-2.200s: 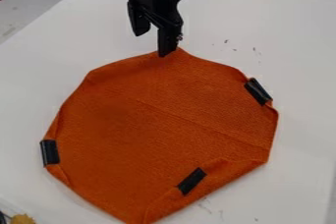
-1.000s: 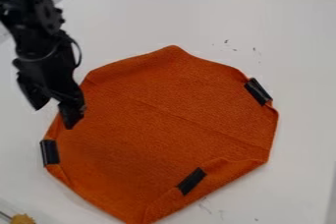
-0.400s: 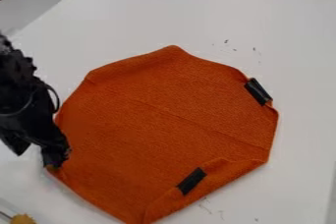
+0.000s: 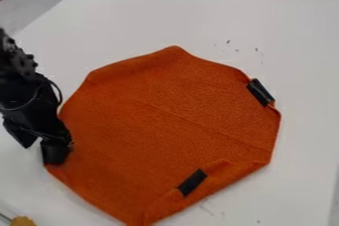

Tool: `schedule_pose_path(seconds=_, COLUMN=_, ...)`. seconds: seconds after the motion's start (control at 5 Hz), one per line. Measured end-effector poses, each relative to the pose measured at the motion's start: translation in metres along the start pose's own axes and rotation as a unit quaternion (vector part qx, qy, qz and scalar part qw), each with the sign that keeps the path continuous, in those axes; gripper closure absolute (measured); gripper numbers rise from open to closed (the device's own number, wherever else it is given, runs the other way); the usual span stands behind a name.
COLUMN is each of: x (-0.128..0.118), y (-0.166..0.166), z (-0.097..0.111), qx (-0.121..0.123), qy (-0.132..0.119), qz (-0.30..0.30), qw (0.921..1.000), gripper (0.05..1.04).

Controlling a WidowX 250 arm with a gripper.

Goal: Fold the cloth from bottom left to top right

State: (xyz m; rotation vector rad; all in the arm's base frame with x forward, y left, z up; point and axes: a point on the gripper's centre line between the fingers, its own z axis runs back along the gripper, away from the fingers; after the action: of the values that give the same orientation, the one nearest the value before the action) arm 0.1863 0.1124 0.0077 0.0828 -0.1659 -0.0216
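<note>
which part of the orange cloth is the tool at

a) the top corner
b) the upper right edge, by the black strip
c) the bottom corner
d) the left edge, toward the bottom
d, since the tool is over at the lower left edge of the orange cloth, across from the black strip on the upper right edge.

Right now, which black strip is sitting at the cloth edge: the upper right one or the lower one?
The upper-right strip: it meets the table on its outer side, while the lower strip has orange cloth all around.
</note>
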Motion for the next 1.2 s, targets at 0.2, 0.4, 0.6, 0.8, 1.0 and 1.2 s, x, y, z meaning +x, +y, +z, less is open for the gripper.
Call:
schedule_pose_path(seconds=0.2, x=0.006, y=0.002, z=-0.005, qx=-0.008, qy=-0.007, qz=0.004, qw=0.9999, gripper=0.130)
schedule_pose_path(seconds=0.4, x=0.009, y=0.003, z=-0.007, qx=-0.010, qy=-0.023, qz=0.015, qw=0.9996, gripper=0.352)
schedule_pose_path(seconds=0.6, x=0.009, y=0.003, z=-0.008, qx=-0.007, qy=-0.023, qz=0.017, qw=0.9996, gripper=0.593)
schedule_pose_path(seconds=0.8, x=0.005, y=0.000, z=-0.004, qx=0.005, qy=-0.010, qz=0.022, qw=0.9997, gripper=0.784)
schedule_pose_path(seconds=1.0, x=0.007, y=0.001, z=0.012, qx=0.027, qy=0.012, qz=0.024, qw=0.9993, gripper=0.943)
schedule_pose_path(seconds=1.2, x=0.028, y=-0.001, z=0.037, qx=0.056, qy=0.030, qz=0.011, qw=0.9979, gripper=1.015)
